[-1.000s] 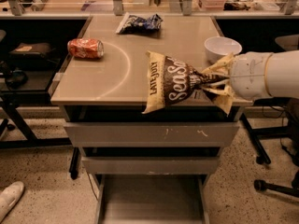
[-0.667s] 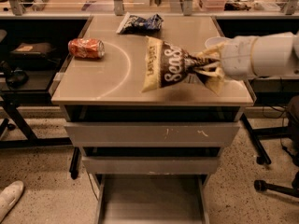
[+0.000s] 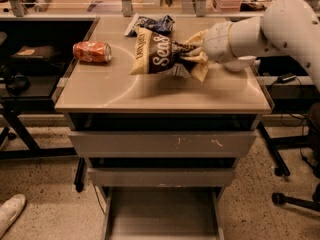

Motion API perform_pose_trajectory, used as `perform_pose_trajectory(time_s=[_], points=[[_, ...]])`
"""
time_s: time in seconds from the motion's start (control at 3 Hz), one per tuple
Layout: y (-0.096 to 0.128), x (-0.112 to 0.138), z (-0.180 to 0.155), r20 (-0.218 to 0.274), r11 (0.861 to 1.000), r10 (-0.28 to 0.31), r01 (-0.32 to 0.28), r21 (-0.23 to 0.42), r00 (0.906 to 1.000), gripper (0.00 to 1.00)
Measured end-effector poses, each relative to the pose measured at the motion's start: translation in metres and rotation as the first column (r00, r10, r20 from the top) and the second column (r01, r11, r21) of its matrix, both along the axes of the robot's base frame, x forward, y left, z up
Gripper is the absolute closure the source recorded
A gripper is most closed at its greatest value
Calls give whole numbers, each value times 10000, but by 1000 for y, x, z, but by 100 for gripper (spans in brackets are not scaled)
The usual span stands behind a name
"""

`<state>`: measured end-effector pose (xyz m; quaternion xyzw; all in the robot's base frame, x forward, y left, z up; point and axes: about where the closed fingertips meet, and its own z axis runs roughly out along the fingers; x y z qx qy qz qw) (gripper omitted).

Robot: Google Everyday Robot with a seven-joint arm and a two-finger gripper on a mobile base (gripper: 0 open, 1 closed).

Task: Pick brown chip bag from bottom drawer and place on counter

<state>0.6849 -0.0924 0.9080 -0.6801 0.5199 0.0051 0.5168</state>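
My gripper reaches in from the right over the counter and is shut on the right end of the brown chip bag. The bag has tan edges and white "Sea Salt" lettering and hangs sideways just above the middle of the counter. The bottom drawer is pulled out below the cabinet and its grey floor shows nothing on it.
An orange soda can lies on its side at the counter's left. A dark blue-and-white chip bag lies at the back. A white bowl sits behind my arm at the right. Two upper drawers are closed. Dark side tables flank the cabinet.
My gripper has carried the brown chip bag from the counter's front right edge back and left, over the middle of the counter. The view has not shifted.
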Motion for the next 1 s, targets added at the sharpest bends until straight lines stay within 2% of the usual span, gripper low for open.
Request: perform_pose_trajectory(time_s=[0.33, 0.67, 1.0], points=[[23, 19, -22, -1039, 9994, -149, 180, 282, 9945, 100], [30, 20, -24, -1225, 9991, -159, 206, 377, 9923, 82], [30, 20, -24, -1225, 9991, -158, 205, 377, 9923, 57]])
